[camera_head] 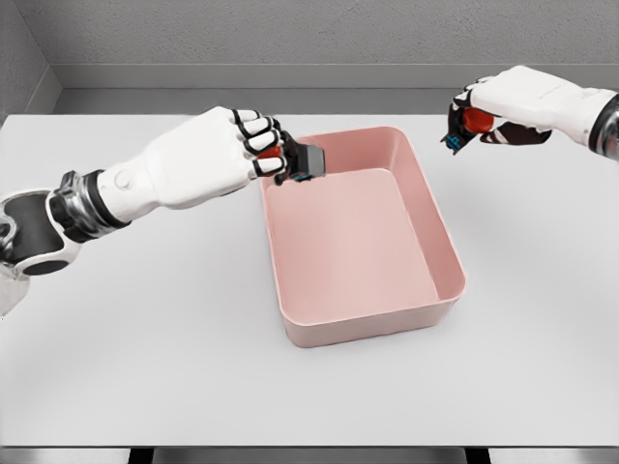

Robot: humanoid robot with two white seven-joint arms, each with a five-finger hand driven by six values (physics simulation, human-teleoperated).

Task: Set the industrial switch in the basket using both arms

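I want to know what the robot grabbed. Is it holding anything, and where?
The left hand grips a dark switch by its red end, over the basket rim. The right hand clutches another red-and-dark part.

A broad white table (145, 338) is filling most of the view, its near edge lying just above the bottom of the picture and its far edge running straight below a grey wall (290, 29). A paler grey strip is running along the wall's foot, and soft, even light is casting faint shadows on the tabletop.
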